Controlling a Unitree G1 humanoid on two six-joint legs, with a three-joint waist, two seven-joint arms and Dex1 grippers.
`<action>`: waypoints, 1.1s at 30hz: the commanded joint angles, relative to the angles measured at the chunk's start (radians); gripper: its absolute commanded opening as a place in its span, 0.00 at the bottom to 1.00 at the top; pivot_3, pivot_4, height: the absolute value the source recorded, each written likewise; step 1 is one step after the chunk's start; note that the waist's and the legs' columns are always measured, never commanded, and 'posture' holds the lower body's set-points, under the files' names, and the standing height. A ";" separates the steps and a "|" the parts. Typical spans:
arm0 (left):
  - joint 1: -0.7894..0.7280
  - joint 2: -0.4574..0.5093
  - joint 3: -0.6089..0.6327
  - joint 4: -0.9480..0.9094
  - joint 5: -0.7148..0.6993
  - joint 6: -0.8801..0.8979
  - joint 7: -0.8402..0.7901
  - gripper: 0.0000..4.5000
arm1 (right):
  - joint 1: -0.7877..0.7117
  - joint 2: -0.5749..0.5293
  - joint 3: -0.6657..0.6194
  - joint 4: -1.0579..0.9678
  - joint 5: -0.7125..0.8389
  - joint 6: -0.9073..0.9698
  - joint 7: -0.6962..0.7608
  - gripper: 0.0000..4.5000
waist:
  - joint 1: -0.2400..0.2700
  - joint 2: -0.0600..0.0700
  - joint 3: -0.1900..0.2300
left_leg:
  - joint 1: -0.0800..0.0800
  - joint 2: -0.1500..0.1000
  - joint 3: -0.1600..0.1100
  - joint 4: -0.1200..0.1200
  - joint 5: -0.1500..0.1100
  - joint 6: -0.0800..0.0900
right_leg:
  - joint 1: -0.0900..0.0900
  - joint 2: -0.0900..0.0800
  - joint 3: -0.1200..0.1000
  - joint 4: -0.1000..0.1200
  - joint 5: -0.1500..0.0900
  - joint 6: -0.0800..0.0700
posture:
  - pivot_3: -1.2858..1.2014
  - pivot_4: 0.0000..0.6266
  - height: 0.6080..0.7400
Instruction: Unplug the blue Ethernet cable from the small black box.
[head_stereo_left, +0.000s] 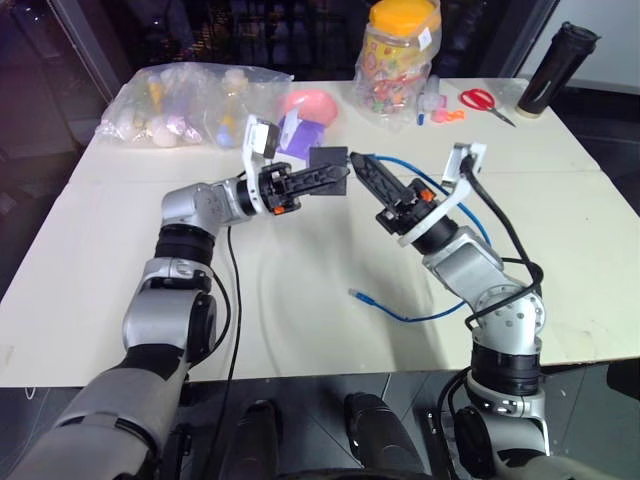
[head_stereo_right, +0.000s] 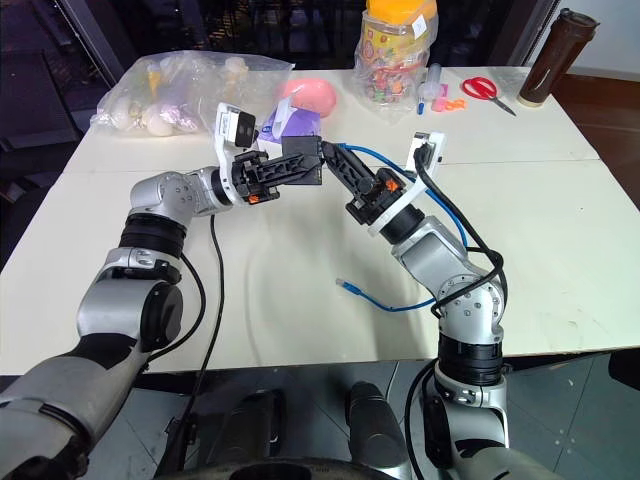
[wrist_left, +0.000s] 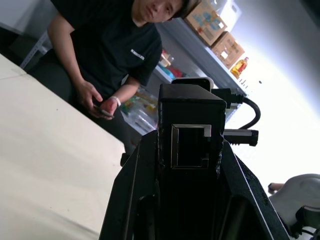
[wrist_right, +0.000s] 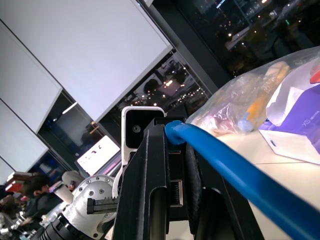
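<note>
The pale tabletop (head_stereo_left: 300, 300) carries a clear bag of small items (head_stereo_left: 185, 100), a yellow-lidded candy jar (head_stereo_left: 400, 55), a purple-and-white tissue box (head_stereo_left: 300, 130), red scissors (head_stereo_left: 483, 100) and a dark bottle (head_stereo_left: 555, 70) along its far side. Above its middle the two arms meet. The left tool (head_stereo_left: 335, 180) is clamped shut on the small black box (head_stereo_left: 328, 160), held off the surface; the left wrist view shows its port (wrist_left: 190, 146) empty. The right tool (head_stereo_left: 362, 170) is pinched on the blue Ethernet cable (head_stereo_left: 425, 185) near one end, just beside the box. The cord loops behind the right arm down to the tabletop, where its other clear plug (head_stereo_left: 358, 294) lies.
</note>
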 joint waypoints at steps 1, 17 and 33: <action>-0.002 0.009 0.012 -0.040 -0.026 -0.006 -0.002 0.12 | 0.000 -0.010 0.003 -0.017 -0.018 -0.019 0.021 0.49 | 0.000 0.000 0.000 | 0.000 0.000 0.000 0.000 0.000 0.000 | 0.000 0.000 0.000 0.000 0.000 0.000 | 0.52 0.24 0.99; 0.000 0.011 0.003 -0.037 -0.020 -0.016 -0.003 0.12 | 0.004 -0.005 0.004 -0.015 0.003 -0.019 0.047 0.29 | 0.000 0.000 0.000 | 0.000 0.000 0.000 0.000 0.000 0.000 | 0.000 0.000 0.000 0.000 0.000 0.000 | 0.52 0.24 0.99; 0.029 0.018 -0.009 -0.059 -0.020 -0.037 0.023 0.12 | 0.010 0.040 0.002 -0.002 -0.001 -0.031 0.025 0.01 | 0.000 0.000 0.000 | 0.000 0.000 0.000 0.000 0.000 0.000 | 0.000 0.000 0.000 0.000 0.000 0.000 | 0.52 0.24 0.99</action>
